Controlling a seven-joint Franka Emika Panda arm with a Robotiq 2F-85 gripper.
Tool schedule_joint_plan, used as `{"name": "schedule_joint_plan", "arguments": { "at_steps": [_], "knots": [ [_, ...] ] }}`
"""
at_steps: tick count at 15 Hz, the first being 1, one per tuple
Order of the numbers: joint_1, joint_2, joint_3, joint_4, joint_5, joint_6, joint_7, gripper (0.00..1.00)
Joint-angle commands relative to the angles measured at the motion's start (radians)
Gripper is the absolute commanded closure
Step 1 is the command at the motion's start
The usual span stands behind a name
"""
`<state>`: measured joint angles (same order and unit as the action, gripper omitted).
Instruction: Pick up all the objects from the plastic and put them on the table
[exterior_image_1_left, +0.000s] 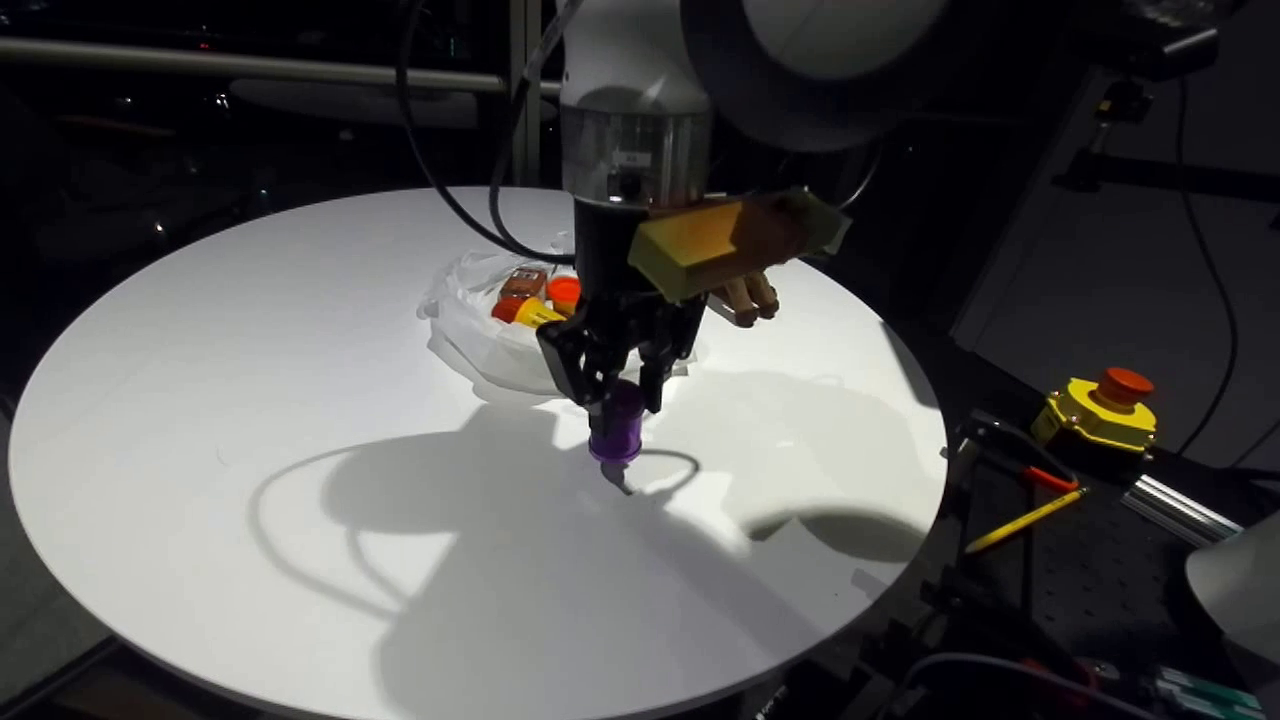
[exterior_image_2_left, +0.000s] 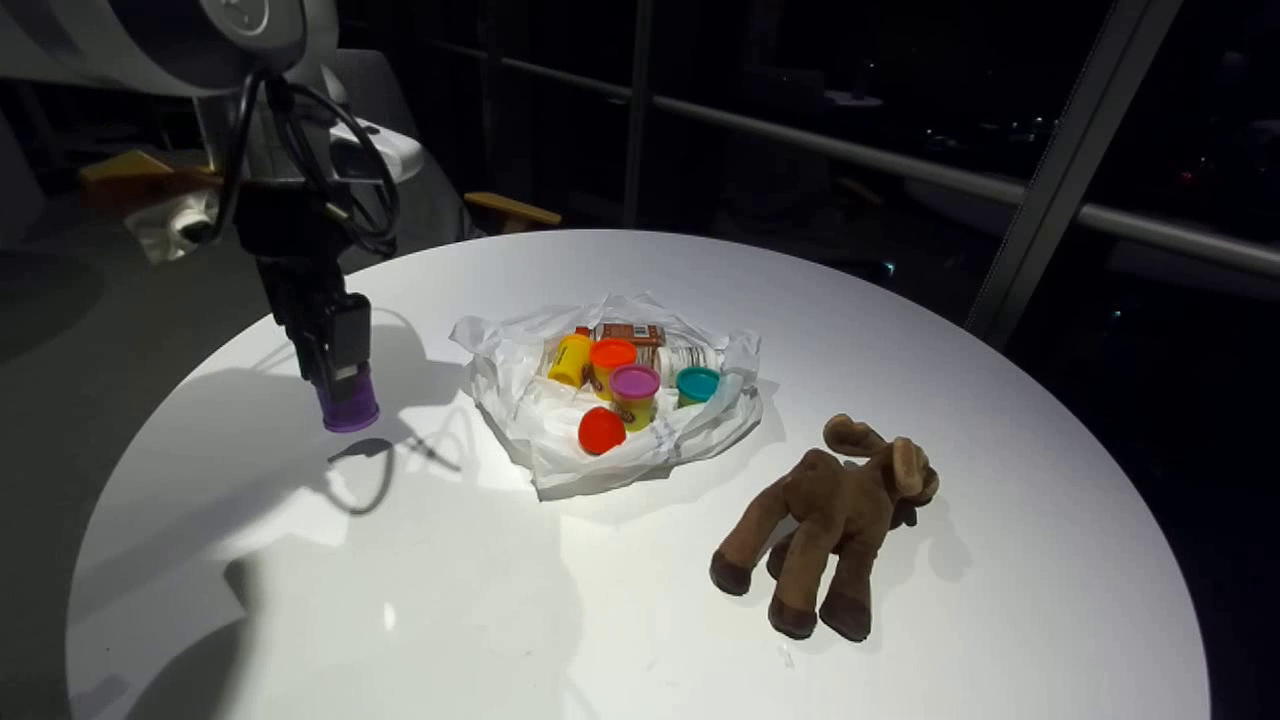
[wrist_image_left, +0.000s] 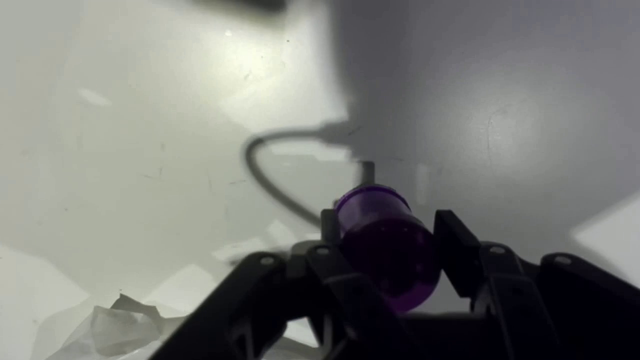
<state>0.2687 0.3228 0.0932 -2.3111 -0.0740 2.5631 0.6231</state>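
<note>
Purple cup (exterior_image_1_left: 616, 437), rim down, is pinched in the gripper (exterior_image_1_left: 626, 408) just above the table (exterior_image_1_left: 200, 400) in an exterior view, with open room to the near and left edges. Beyond it, the plastic (exterior_image_1_left: 480, 350) holds a pink-lidded cup (exterior_image_2_left: 635, 393), an orange-lidded cup (exterior_image_2_left: 612, 362), a teal-lidded cup (exterior_image_2_left: 698, 385) and a yellow bottle (exterior_image_2_left: 569, 362). Farther right lies a stuffed animal (exterior_image_1_left: 745, 298), with space between it and the far right edge
</note>
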Motion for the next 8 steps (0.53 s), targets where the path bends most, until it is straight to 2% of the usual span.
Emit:
{"name": "schedule_joint_plan", "arguments": {
  "at_steps": [1, 2, 5, 8],
  "knots": [
    [0.025, 0.027, -0.018, 0.001, -0.01, 0.064, 0.002, 0.25],
    [0.026, 0.02, -0.015, -0.007, -0.003, 0.072, -0.008, 0.24],
    [0.024, -0.047, -0.013, -0.027, 0.002, 0.067, -0.026, 0.02],
    [0.005, -0.119, -0.022, -0.027, 0.005, 0.045, -0.027, 0.0]
  ]
}}
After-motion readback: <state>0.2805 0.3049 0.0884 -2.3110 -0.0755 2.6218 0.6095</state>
